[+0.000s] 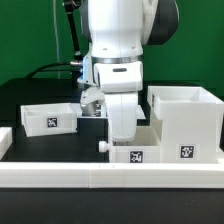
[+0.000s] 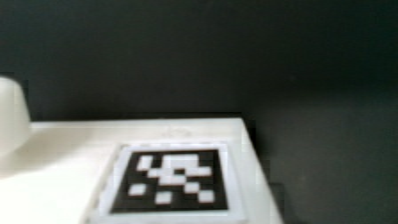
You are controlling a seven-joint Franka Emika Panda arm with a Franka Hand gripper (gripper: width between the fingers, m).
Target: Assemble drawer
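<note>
The tall white casing [image 1: 185, 120] stands at the exterior view's right, with a tag low on its front. One shallow tray [image 1: 50, 117] lies at the left. The second tray [image 1: 135, 153] lies at the front centre against the casing, tag facing forward. My gripper [image 1: 122, 138] hangs straight down over this second tray, its tips at or inside the tray. The wrist view shows a white tray surface [image 2: 196, 135] and its tag [image 2: 173, 180] very close and blurred. No fingers show there, so I cannot tell how the jaws stand.
The long low white border rail [image 1: 110, 180] runs along the front edge. A small white knob [image 1: 103, 145] sticks out beside the front tray. A rounded white shape [image 2: 9, 115] is at the wrist view's edge. The tabletop [image 1: 30, 95] is black.
</note>
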